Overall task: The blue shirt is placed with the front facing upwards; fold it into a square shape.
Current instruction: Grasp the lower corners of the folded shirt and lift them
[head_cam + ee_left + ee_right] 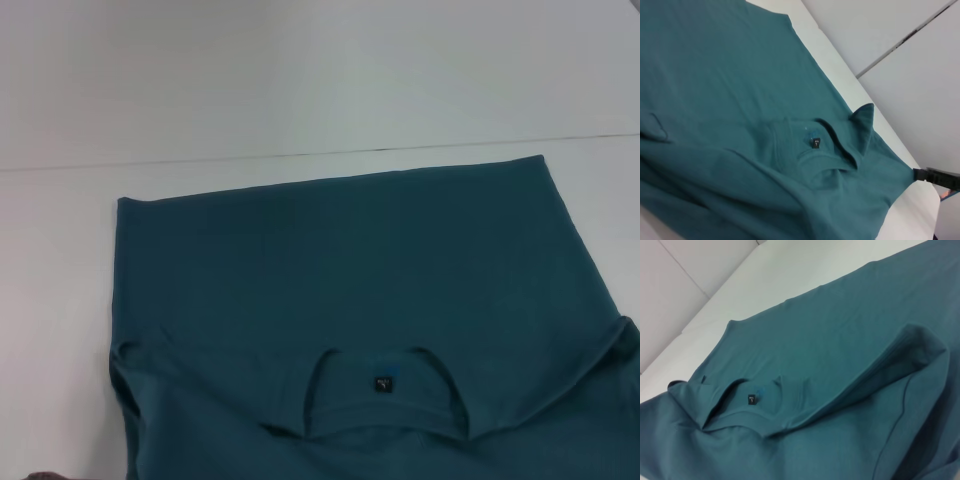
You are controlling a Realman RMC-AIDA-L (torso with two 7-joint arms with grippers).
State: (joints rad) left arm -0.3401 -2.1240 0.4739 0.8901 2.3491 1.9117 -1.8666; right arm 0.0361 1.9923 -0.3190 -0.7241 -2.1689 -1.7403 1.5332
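Observation:
The blue shirt (350,260) lies on the white table (60,300), folded over so a plain teal panel faces up and no lettering shows. Its round collar with the small dark label (381,383) sits at the near edge in the head view. The label (815,144) also shows in the left wrist view and the label (752,399) in the right wrist view. A loose fold of cloth (920,347) stands raised beside the collar. A dark part, likely my right gripper (940,179), touches the shirt's near side. My left gripper is out of view.
A dark seam (400,150) runs across the table just beyond the shirt's far edge. Bare white table (300,70) stretches behind it and to the left of the shirt. A small dark shape (40,475) sits at the near left corner of the head view.

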